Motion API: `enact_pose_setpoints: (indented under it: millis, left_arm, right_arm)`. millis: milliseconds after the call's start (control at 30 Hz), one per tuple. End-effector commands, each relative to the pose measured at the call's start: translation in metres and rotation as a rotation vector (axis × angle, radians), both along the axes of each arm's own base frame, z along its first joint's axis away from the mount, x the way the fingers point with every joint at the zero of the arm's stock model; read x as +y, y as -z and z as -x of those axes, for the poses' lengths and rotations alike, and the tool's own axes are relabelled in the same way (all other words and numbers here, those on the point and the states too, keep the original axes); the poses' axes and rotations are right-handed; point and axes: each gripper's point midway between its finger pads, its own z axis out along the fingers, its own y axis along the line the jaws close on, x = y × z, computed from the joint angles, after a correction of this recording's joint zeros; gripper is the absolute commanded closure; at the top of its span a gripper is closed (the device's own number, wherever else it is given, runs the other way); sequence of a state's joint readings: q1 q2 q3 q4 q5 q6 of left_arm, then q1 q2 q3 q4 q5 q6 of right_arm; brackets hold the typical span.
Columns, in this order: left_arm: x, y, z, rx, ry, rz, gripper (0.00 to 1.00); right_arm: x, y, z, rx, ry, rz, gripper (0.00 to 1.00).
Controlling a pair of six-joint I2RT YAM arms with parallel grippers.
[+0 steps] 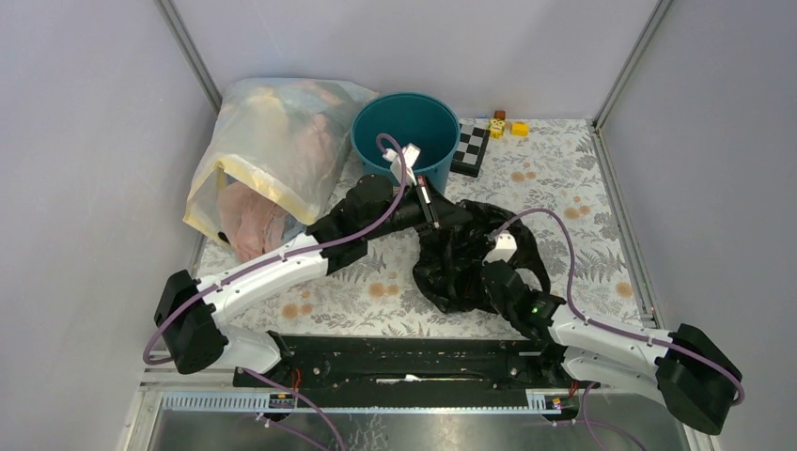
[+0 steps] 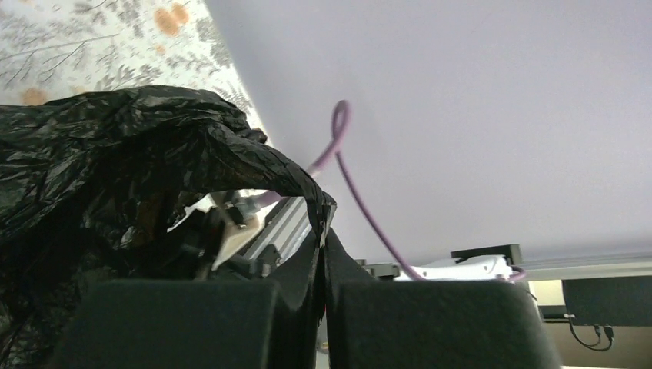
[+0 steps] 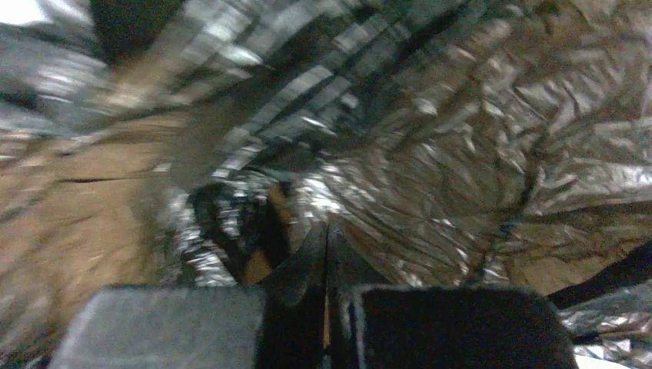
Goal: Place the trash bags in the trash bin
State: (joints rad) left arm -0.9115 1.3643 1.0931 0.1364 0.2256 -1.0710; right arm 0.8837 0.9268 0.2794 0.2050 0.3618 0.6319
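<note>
The black trash bag lies crumpled on the flowered table, just in front of the teal-blue trash bin, which stands upright and open at the back. My left gripper is at the bag's upper edge near the bin. In the left wrist view it is shut on a raised fold of the bag. My right gripper is sunk into the bag's right side. In the blurred right wrist view it is shut, with creases of the bag running to its tips.
A big translucent yellowish bag of clothes leans against the left wall beside the bin. A checkerboard tile and small yellow blocks lie right of the bin. Walls close in on both sides; the black arm rail runs along the near edge.
</note>
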Motion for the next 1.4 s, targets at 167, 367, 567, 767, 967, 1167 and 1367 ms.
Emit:
enact_pose_setpoints:
  millis: [167, 367, 567, 767, 967, 1167, 1367]
  left_arm:
    - [0.008, -0.095, 0.015, -0.162, 0.046, 0.099, 1.0]
    - [0.021, -0.157, 0.029, -0.269, 0.084, 0.094, 1.0]
    - [0.046, -0.201, 0.047, -0.377, 0.075, 0.089, 1.0]
    - [0.048, -0.15, 0.039, -0.325, 0.046, -0.015, 1.0]
    - [0.02, -0.085, 0.039, -0.229, 0.136, -0.101, 1.0]
    - [-0.008, -0.075, 0.053, -0.228, 0.219, -0.093, 1.0]
    - [-0.017, -0.069, 0.059, -0.215, 0.247, -0.083, 1.0]
  right_arm:
    - [-0.036, 0.007, -0.012, -0.001, 0.232, 0.062, 1.0]
    - [-0.053, 0.009, -0.011, 0.013, 0.33, 0.059, 1.0]
    - [-0.083, 0.013, -0.005, 0.04, 0.478, 0.102, 1.0]
    - [-0.074, -0.019, -0.008, -0.026, 0.378, 0.09, 1.0]
    - [-0.042, -0.07, -0.002, -0.136, 0.122, 0.021, 1.0]
    - [-0.022, -0.098, -0.007, -0.249, 0.021, -0.037, 1.0]
    - [-0.036, -0.089, -0.031, -0.214, 0.204, 0.053, 1.0]
